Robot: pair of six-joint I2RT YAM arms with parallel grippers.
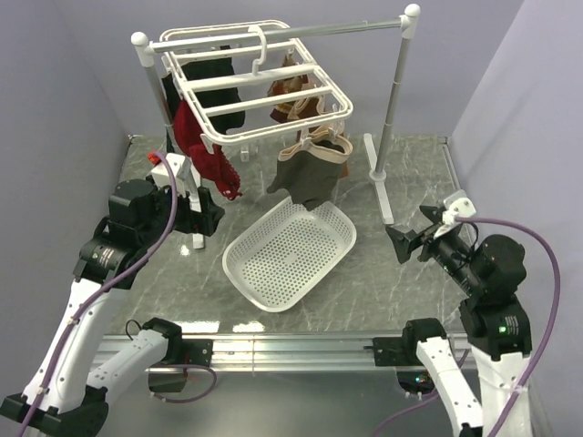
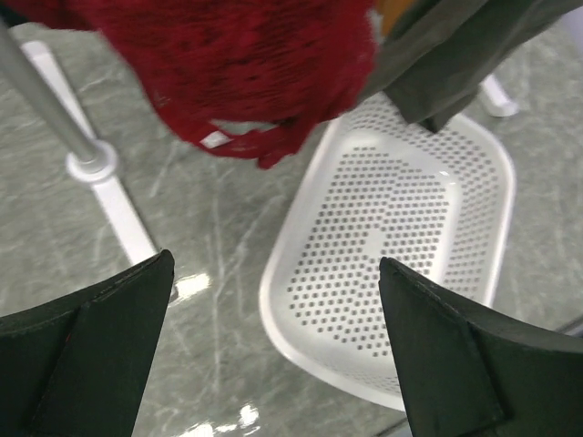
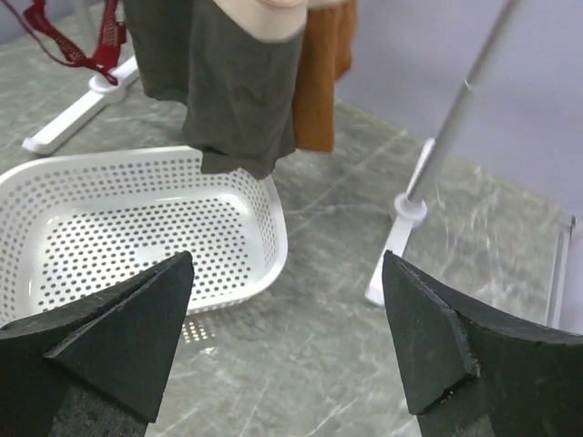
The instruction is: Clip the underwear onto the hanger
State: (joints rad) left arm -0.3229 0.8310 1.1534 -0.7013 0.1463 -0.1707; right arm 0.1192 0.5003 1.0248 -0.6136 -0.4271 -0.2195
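The dark grey-brown underwear [image 1: 308, 176] with a pale beige waistband hangs from clips at the front right of the white hanger frame [image 1: 258, 88]. Its lower edge dangles just above the basket. It also shows in the right wrist view [image 3: 228, 82] and at the top right of the left wrist view [image 2: 455, 59]. My left gripper [image 1: 211, 218] is open and empty, low at the left, below the red garment. My right gripper [image 1: 405, 241] is open and empty, low at the right, apart from the underwear.
A white perforated basket [image 1: 290, 252] lies on the table under the underwear. A red lacy garment [image 1: 208, 155], an orange-brown garment [image 1: 296, 100] and a black one [image 1: 215, 77] hang on the frame. The grey rail [image 1: 355, 27] stands on grey posts with white feet [image 1: 381, 187].
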